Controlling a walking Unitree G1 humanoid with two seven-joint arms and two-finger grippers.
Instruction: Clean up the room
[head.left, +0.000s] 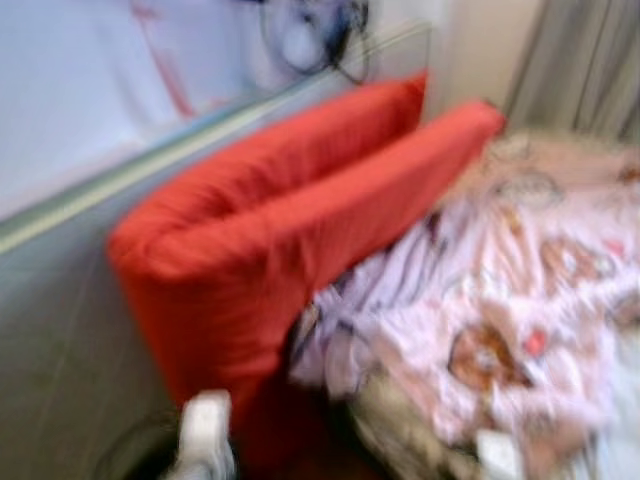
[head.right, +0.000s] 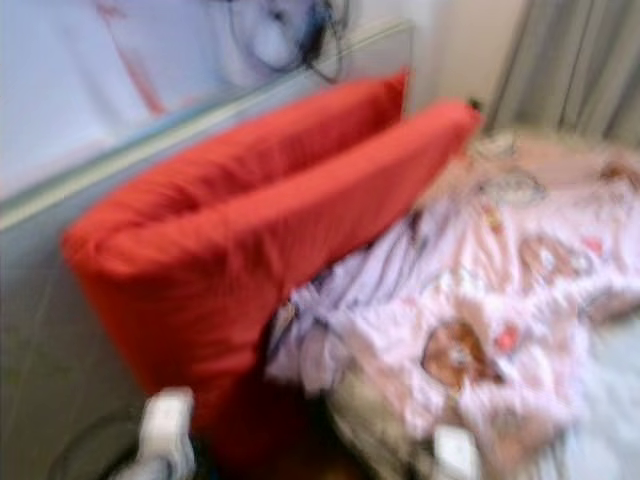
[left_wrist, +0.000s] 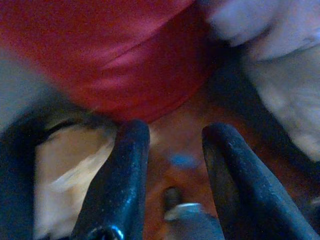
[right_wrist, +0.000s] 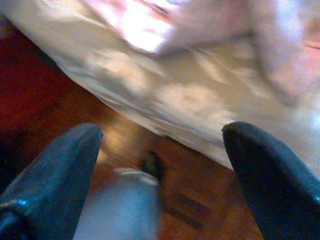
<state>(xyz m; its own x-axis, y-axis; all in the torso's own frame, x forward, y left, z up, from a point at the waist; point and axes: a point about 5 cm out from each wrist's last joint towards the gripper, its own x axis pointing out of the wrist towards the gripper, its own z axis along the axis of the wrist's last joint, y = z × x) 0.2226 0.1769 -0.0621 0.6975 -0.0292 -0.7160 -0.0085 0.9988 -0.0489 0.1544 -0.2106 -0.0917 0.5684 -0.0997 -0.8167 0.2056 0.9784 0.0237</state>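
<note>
Holding both jaws apart and empty: left gripper (left_wrist: 172, 150) hanging beside one long folded red fabric cushion (head.left: 290, 230), right gripper (right_wrist: 162, 165) by rumpled pink patterned bedding (head.left: 500, 320). Probably approaching the bed; next needing steadying, then grasping bedding.

Wall: you see a pale one (head.left: 70, 80) at 10 o'clock, blurred.
Headboard: grey-green rail (head.left: 150, 165) running under it.
Curtain: grey folds (head.left: 590, 60) at 1 o'clock.
Floor: reddish-brown wood (right_wrist: 200, 200).

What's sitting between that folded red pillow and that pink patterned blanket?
Nothing separate: in the blurred head views the crumpled blanket bunches right up against the red pillow, apparently touching it.
</note>
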